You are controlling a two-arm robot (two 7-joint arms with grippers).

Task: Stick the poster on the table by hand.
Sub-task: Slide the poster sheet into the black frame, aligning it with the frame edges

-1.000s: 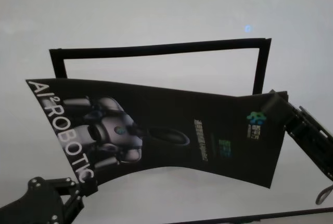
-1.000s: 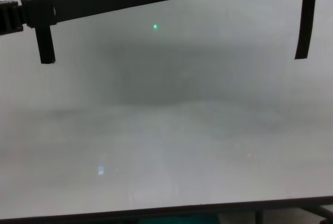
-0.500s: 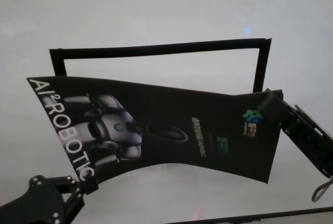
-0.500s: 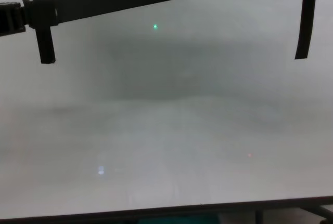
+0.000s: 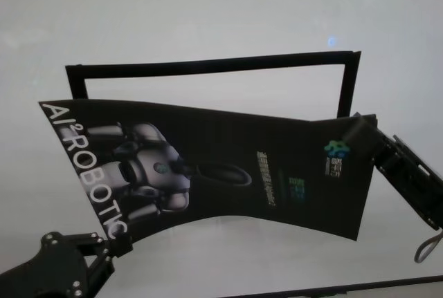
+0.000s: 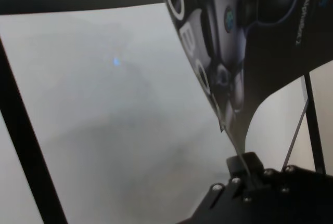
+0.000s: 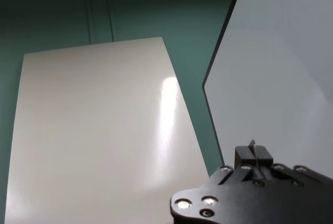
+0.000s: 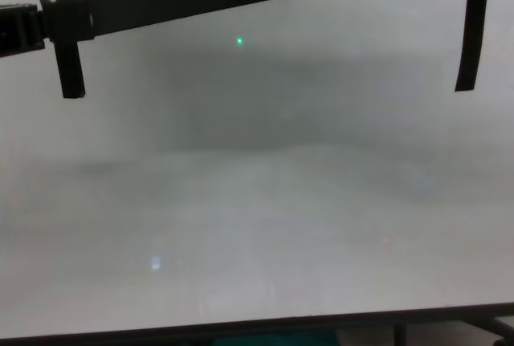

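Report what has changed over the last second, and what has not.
The poster, held off the table at two corners, drifted slightly away from the robot toward the tape frame; its top left corner rose in the head view. The left end effector and right end effector followed it. Both grips and the frame are unchanged.

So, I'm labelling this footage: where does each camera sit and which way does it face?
Head: high, looking down on the poster, tape frame, left gripper, right gripper.
Chest: low, across the table; no arms clear.
Left wrist: along its fingers gripping the poster's corner.
Right wrist: over its fingers, past the table edge.
Head and left wrist share the poster's robot picture.
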